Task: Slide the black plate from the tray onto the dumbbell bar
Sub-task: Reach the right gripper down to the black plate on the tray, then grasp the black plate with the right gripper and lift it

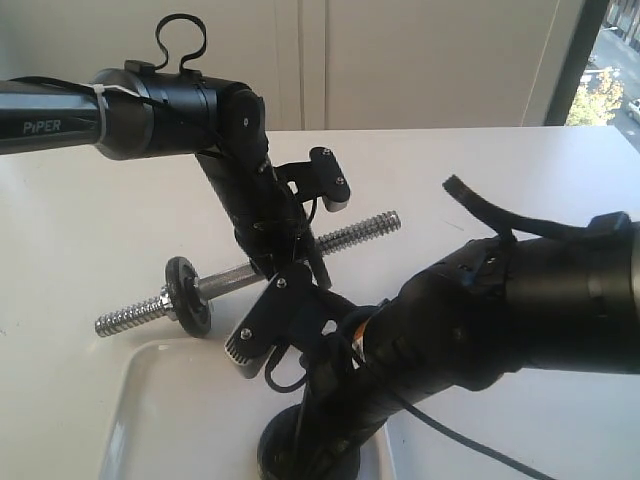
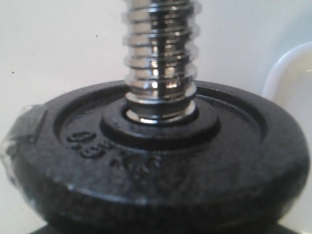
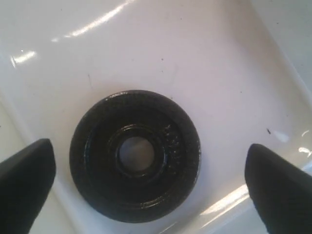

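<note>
White tabletop [image 1: 520, 170]; right fingers [image 3: 24, 180] spread around black plate [image 3: 92, 165] in tray [image 3: 195, 58]; left fingers mostly hidden, state unclear.

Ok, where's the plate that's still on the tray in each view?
Exterior: bottom edge, left of centre, the plate mostly hidden under the right arm.
Left wrist: not in it; the disc there is on the bar.
Right wrist: mid-frame, between the open right gripper fingers.
Shared landmark: the white tray, in all three.

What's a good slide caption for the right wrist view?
Open right gripper hovering over a black plate lying flat in the tray.
</note>
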You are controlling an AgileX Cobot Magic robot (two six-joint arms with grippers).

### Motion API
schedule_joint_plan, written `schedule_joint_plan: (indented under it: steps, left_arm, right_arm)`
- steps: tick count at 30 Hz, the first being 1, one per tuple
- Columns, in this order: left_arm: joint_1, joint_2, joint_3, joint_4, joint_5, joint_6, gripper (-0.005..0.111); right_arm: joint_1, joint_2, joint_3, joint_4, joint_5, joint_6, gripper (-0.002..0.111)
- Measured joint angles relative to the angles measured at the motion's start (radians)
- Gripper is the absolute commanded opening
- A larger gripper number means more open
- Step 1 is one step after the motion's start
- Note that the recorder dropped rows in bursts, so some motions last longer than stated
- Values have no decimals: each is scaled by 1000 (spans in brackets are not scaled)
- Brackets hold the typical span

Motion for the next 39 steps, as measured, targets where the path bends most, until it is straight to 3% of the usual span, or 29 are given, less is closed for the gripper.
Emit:
schedule_joint_plan:
  steps: [25, 36, 38, 39]
  left_arm:
    - [0, 0, 0, 0, 0, -2, 0]
    - [1, -11, 0, 0, 12, -4, 0]
    - [1, -12, 0, 1, 12, -4, 0]
    - [1, -12, 0, 1, 12, -4, 0]
  right_arm:
    - [0, 171, -24, 32, -85, 47, 105]
    - [6, 193, -61, -58, 67, 7, 105]
    - [6, 193, -63, -60, 70, 7, 100]
    - [6, 193, -63, -60, 72, 7, 91]
